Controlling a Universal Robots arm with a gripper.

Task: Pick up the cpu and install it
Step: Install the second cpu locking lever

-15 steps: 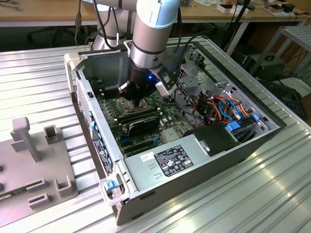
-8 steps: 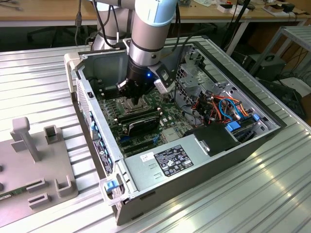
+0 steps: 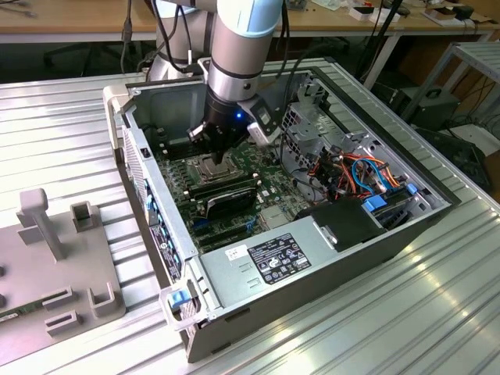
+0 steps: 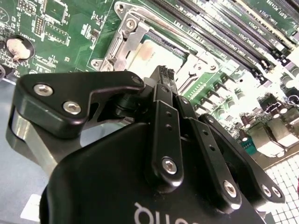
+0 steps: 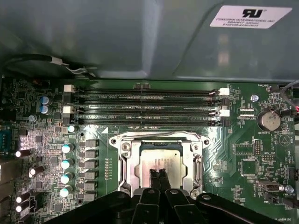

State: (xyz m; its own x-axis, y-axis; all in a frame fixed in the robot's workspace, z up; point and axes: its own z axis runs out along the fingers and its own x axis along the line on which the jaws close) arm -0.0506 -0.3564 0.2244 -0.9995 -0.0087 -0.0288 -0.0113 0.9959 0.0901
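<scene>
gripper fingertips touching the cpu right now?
Cannot tell. In the first wrist view the gripper has its fingertips together, overlapping the cpu seated in the socket, but no view plainly shows contact or a gap.

A ribbed metal table [image 3: 437, 312] stands before wooden desks [image 3: 94, 19] and a dark floor.

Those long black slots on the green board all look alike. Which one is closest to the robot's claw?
The memory slot bordering the metal-framed socket, in the first wrist view. The gripper sits over the cpu in that socket; the other slots lie further away, toward the case wall.
</scene>
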